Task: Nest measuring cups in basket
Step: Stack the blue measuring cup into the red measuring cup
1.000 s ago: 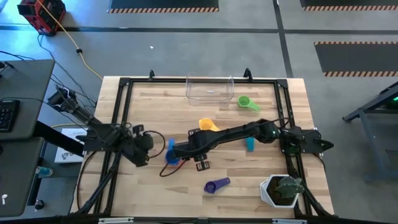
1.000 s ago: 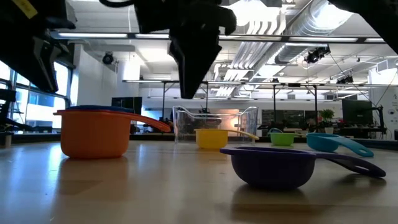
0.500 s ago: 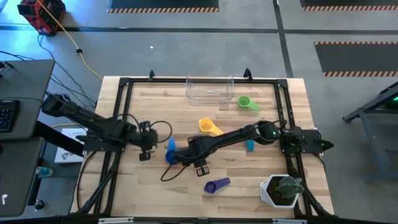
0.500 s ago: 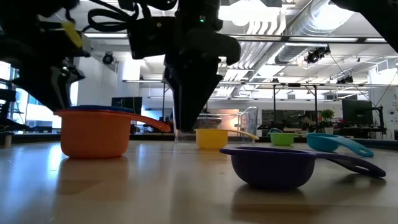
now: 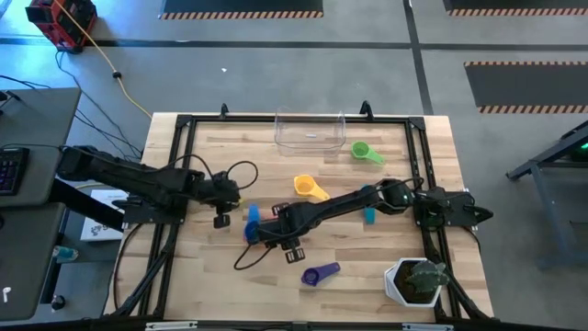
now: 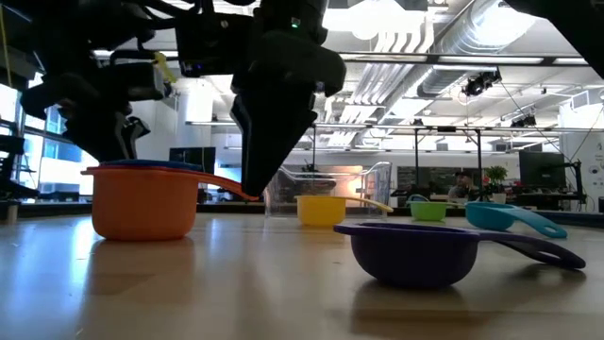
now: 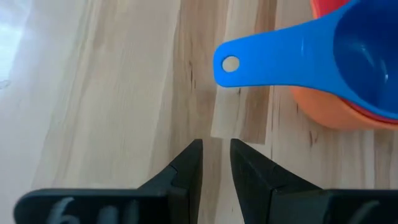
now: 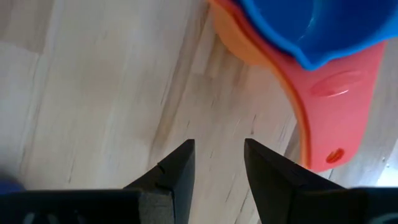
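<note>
From above, the left gripper and right gripper flank the blue cup at frame centre-left; the clear basket sits at the table's top edge, with the green cup to its right.

At table level, an orange-red cup stands left, a purple cup right.

Left wrist: fingers narrowly apart, empty, near the blue handle.

Right wrist: fingers apart over bare wood.
</note>
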You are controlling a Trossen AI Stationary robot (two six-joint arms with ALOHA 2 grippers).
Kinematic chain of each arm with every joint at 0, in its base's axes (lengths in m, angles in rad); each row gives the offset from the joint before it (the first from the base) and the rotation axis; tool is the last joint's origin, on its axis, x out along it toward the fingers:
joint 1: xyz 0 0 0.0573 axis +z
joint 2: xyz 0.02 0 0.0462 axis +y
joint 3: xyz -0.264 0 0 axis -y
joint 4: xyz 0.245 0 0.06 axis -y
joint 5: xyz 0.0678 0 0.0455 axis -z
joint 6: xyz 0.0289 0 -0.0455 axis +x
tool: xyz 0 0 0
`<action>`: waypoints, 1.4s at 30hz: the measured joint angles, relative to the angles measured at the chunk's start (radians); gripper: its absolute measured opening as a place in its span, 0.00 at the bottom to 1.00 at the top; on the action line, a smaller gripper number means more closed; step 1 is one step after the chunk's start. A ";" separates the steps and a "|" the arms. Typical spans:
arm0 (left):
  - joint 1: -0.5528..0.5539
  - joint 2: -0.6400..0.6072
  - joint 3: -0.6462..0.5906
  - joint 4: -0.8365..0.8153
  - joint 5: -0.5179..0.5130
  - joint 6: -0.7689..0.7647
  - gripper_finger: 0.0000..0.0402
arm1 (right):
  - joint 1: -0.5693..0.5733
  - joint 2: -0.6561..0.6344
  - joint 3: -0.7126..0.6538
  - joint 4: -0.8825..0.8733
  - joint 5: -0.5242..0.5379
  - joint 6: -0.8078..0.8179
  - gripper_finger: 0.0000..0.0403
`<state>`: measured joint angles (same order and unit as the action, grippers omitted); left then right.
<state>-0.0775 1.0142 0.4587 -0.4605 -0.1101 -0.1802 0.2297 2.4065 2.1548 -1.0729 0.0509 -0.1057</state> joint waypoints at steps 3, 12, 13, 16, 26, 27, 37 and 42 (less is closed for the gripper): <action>0.021 0.022 0.000 0.011 0.032 0.022 0.18 | -0.007 0.000 0.000 0.017 0.000 0.002 0.32; 0.062 0.127 0.000 0.108 0.083 0.086 0.18 | -0.021 0.000 0.000 0.024 -0.001 0.027 0.32; 0.067 0.141 0.000 0.124 0.092 0.087 0.18 | -0.021 0.000 0.000 0.025 -0.001 0.027 0.32; 0.080 0.180 0.000 0.135 0.108 0.088 0.18 | -0.020 0.000 0.000 0.035 -0.001 0.027 0.32; 0.098 0.277 0.000 0.253 0.134 0.140 0.18 | -0.037 0.001 0.000 0.054 0.028 0.046 0.32; 0.098 0.279 0.000 0.258 0.134 0.150 0.18 | -0.041 0.001 0.000 0.054 0.028 0.046 0.32; 0.098 0.284 0.000 0.369 0.134 0.236 0.18 | -0.080 0.002 0.001 0.096 0.055 0.037 0.32; 0.098 0.284 0.000 0.373 0.134 0.245 0.18 | -0.097 0.002 0.001 0.128 0.055 0.014 0.32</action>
<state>0.0204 1.2987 0.4591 -0.0873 0.0238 0.0649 0.1329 2.4081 2.1559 -0.9452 0.1059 -0.0912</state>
